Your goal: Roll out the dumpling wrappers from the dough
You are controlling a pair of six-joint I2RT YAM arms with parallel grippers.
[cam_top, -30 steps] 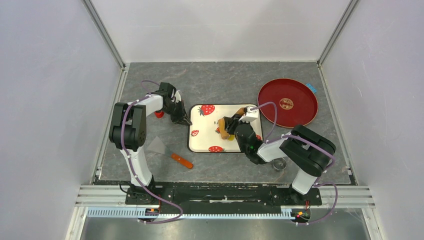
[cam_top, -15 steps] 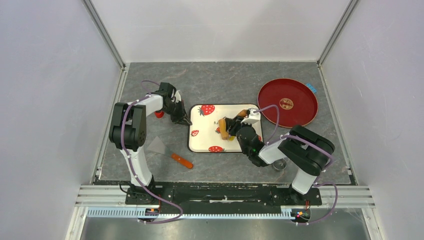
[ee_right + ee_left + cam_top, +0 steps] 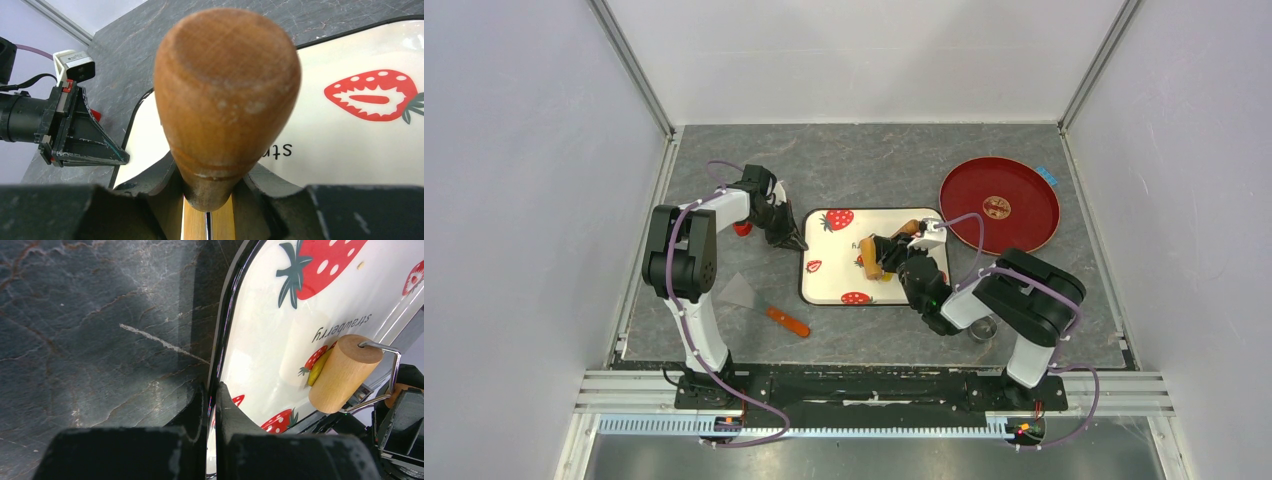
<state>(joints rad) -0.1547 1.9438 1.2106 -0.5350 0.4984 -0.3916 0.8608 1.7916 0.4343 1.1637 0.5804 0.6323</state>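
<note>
Elbow of the right arm has crept left a touch over the last second. The roller has barely budged and the left arm hasn't moved. Grip check: the right gripper is clamped on the roller's wooden handle, and the left gripper is pinched tight on the tray rim, left side. Yellow dough (mostly hidden) sits mid-tray under the barrel, just ahead of the right gripper, which is the nearer one. Barrel axis runs roughly near-to-far, so the stroke goes left-right.
</note>
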